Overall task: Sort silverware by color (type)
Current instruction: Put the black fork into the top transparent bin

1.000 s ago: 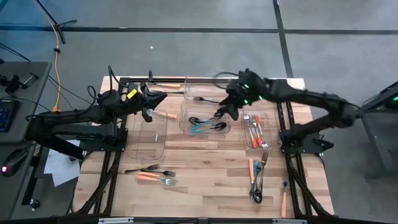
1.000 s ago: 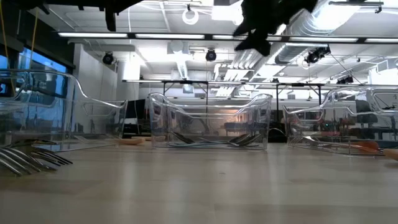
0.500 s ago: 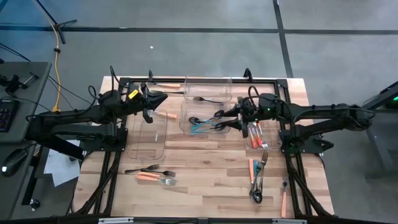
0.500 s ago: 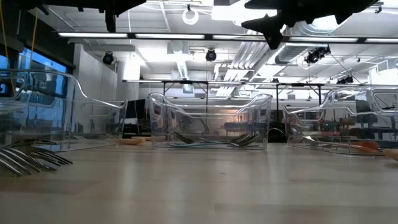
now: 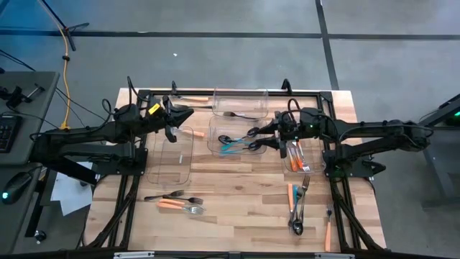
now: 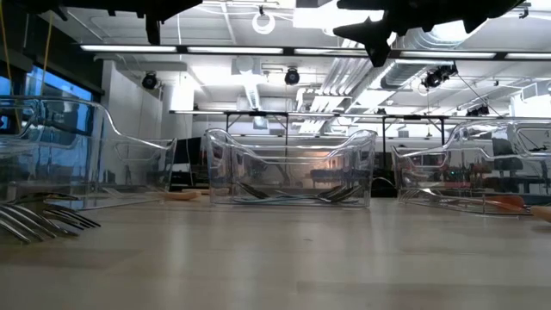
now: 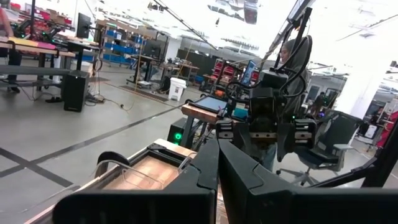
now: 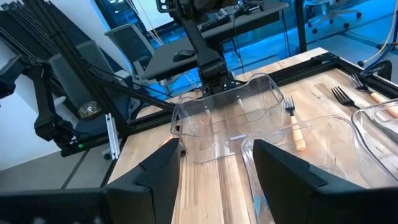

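Observation:
My right gripper (image 5: 256, 137) hangs open and empty above the middle clear bin (image 5: 213, 135), which holds teal and black spoons (image 5: 231, 142). In its wrist view the fingers (image 8: 163, 169) stand wide apart with nothing between them. It shows at the top of the low view (image 6: 375, 39). My left gripper (image 5: 188, 113) is shut and empty, held level above the table's far left, beside an orange-handled fork (image 5: 191, 132) that lies on the wood. Its fingers (image 7: 217, 177) meet in its wrist view. The right bin (image 5: 310, 152) holds orange-handled forks (image 5: 296, 150).
A clear bin (image 5: 175, 155) stands at the left with nothing in it; a far bin (image 5: 241, 95) holds a dark piece. Loose silverware lies near left (image 5: 177, 201), near right (image 5: 297, 205), and an orange piece lies at the near right edge (image 5: 328, 234).
My right gripper has tipped from pointing down over the middle bin to about level, and it has risen a little. It has kept still for the last half second.

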`<state>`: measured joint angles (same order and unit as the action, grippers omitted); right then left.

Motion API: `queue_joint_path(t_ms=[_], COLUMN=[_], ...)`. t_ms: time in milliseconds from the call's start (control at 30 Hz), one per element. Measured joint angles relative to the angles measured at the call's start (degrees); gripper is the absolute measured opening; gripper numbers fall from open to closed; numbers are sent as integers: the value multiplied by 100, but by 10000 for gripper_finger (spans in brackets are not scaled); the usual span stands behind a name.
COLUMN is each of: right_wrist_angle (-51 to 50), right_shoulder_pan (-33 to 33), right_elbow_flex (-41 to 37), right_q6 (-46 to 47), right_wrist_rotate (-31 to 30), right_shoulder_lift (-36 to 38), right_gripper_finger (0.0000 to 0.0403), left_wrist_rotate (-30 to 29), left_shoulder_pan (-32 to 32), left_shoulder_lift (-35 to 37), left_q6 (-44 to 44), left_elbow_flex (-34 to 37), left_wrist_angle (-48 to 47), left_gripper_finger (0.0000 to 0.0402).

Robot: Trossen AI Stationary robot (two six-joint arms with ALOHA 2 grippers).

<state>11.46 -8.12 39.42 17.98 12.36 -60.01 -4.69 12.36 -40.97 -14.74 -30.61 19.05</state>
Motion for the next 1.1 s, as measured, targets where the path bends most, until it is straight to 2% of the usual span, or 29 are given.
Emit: queue_joint_path(t_ms=[400, 533, 633, 767, 900, 1100], right_wrist_angle=[2, -119, -745, -2363, -3833, -4640], right_shoulder_pan=[1, 30, 273, 862, 1535, 2761], right_elbow_flex=[0, 90, 371, 896, 1149, 925], right_q6=[60, 866, 1206, 1407, 2713, 5361], right_wrist_rotate=[0, 32, 83, 115, 116, -45], right_shoulder_lift=[0, -4, -4, -4, -2, -3], right_gripper_finger=[188, 188, 188, 188, 188, 188], left_wrist_rotate=[7, 7, 5, 14, 152, 260], left_shoulder_pan=[0, -2, -1, -1, -1, 0], left_shoulder_lift=[0, 0, 0, 0, 0, 0], left_q6=[197, 197, 197, 177, 145, 138], left_elbow_flex=[0, 0, 0, 0, 0, 0], left_wrist_angle=[0, 0, 0, 4, 4, 4], left_gripper_finger=[0, 0, 0, 0, 0, 0])
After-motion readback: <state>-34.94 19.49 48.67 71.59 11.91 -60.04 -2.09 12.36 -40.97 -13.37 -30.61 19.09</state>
